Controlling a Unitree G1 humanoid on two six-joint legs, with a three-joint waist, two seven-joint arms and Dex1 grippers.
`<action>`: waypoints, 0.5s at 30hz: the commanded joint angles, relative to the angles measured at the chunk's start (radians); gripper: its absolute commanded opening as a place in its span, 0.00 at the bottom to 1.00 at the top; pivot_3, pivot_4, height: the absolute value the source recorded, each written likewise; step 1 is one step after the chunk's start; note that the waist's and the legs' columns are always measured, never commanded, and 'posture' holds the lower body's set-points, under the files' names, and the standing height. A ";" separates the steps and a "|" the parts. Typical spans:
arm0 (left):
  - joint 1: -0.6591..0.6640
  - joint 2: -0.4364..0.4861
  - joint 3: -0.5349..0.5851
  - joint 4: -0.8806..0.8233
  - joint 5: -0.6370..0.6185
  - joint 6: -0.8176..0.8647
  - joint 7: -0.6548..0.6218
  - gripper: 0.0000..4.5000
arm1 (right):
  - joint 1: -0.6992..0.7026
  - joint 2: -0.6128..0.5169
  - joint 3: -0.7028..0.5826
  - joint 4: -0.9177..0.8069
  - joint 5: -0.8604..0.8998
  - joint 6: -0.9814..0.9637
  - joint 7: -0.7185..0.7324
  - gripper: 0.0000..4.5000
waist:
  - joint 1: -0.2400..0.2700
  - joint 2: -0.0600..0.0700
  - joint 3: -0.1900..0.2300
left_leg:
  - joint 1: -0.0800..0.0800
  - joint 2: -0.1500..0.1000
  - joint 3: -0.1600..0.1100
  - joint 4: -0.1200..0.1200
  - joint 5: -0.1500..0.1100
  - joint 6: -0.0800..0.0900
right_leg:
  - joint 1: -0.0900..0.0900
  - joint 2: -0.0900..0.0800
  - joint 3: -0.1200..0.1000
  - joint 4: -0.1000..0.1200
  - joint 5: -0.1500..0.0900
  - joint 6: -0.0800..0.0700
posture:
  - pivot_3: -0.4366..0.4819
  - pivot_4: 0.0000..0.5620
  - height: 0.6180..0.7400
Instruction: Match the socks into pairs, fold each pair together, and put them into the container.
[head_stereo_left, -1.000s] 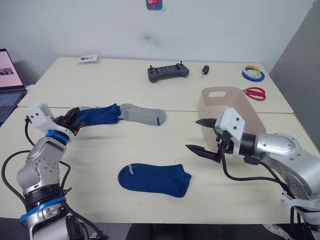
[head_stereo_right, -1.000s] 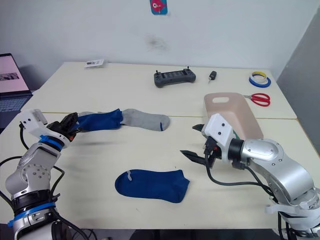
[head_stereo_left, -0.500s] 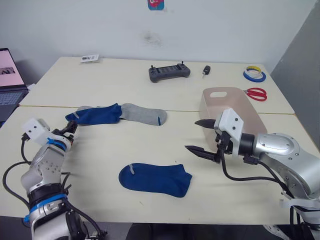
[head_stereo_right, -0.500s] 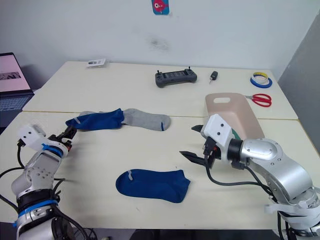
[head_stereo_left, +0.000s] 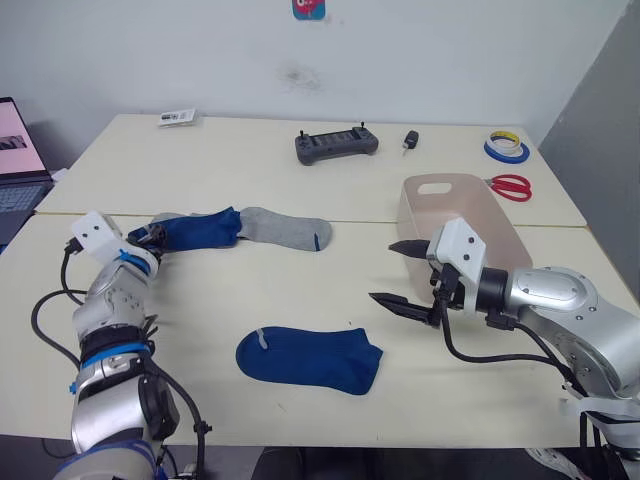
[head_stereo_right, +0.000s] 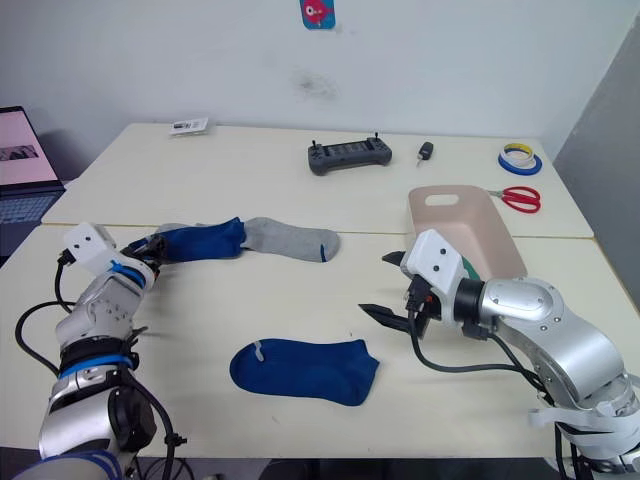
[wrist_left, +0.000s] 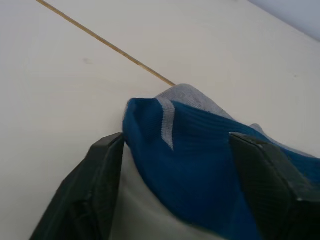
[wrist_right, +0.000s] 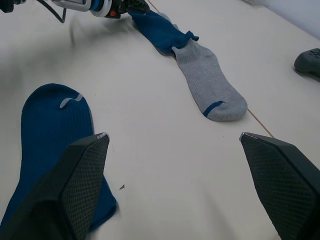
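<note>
Blue sock toe (wrist_left: 200, 150) sits between your left pincer's (head_stereo_left: 150, 236) spread fingers, seemingly not yet pinched; closing may also snag the grey sock (head_stereo_left: 285, 228) beneath. Second blue sock (head_stereo_left: 310, 359) lies mid-table. Right pincer (head_stereo_left: 408, 272) hangs open beside the container (head_stereo_left: 470, 215).

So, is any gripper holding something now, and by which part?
Nothing is held. The open left gripper straddles the blue sock's toe; the right gripper is open, empty.

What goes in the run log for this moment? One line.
left gripper: open, straddling far blue sock toe | right gripper: open, idle | near blue sock: flat on table | container: upright
</note>
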 joint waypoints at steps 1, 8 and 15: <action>-0.043 0.034 -0.010 0.040 0.022 -0.052 -0.006 0.46 | -0.003 -0.007 -0.016 -0.031 0.000 -0.010 0.002 1.00 | -0.002 0.000 0.000 | 0.000 0.000 0.000 0.000 0.000 0.000 | 0.000 0.000 0.000 0.000 0.000 0.000 | 0.48 0.27 1.00; -0.043 0.029 -0.012 0.036 0.024 -0.106 -0.017 0.01 | 0.009 -0.006 -0.027 -0.040 0.002 -0.004 -0.010 1.00 | -0.001 0.000 0.000 | 0.000 0.000 0.000 0.000 0.000 0.000 | 0.000 0.000 0.000 0.000 0.000 0.000 | 0.48 0.27 1.00; 0.044 -0.017 -0.072 -0.244 0.009 -0.076 -0.081 0.01 | 0.016 -0.005 -0.033 -0.040 0.003 -0.007 -0.012 1.00 | 0.000 0.000 0.000 | 0.000 0.001 0.000 0.000 0.000 0.000 | 0.000 0.000 0.000 0.000 0.000 0.000 | 0.48 0.27 1.00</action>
